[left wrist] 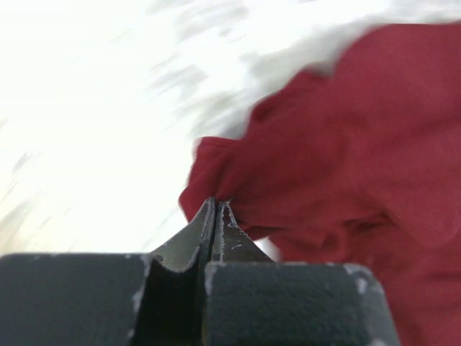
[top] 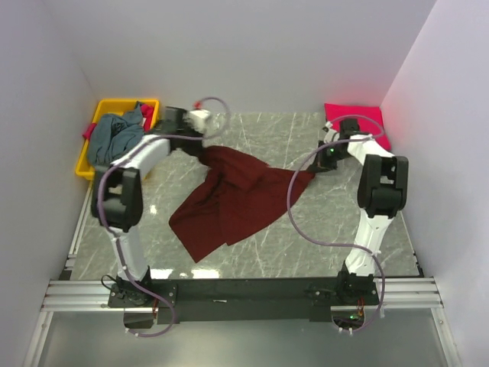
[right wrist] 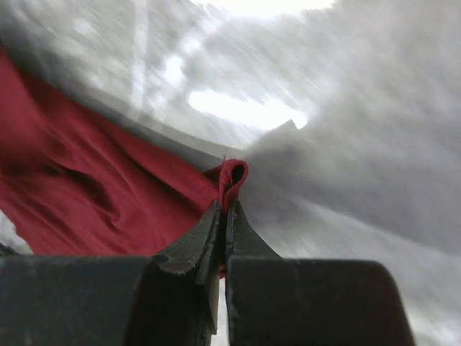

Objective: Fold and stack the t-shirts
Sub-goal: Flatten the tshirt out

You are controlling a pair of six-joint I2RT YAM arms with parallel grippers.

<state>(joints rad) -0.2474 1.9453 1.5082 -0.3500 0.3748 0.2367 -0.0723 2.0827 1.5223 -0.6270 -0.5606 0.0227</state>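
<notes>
Across the middle of the grey marbled table top (top: 306, 237) a dark maroon soft cloth t-shirt (top: 237, 195) lies rumpled and only partly spread.

Tool state: the left gripper (left wrist: 216, 209) is pressed together on a fold at the garment's far-left corner. The right gripper (right wrist: 225, 205) is pinching a small loop of the same cloth at its right corner. Neither shows any gap between the jaws.

Governing relation: the shirt lies between the two grippers, and the held edge runs from far left to right, a little nearer at the right end. From that edge the body trails toward the near left, so its long axis runs diagonally — far right to near left. The bulk lies nearer the left arm. Whether the held edge is hem or shoulders cannot be told.

Judgement: the next move calls for drawing the two corners apart to flatten the cloth; uneven tension could drag it askew.

Other items: a folded bright pink-red shirt (top: 355, 118) sits at the far right corner, and a crumpled grey-blue shirt (top: 114, 138) sits in the yellow plastic bin (top: 114, 103) at far left.
</notes>
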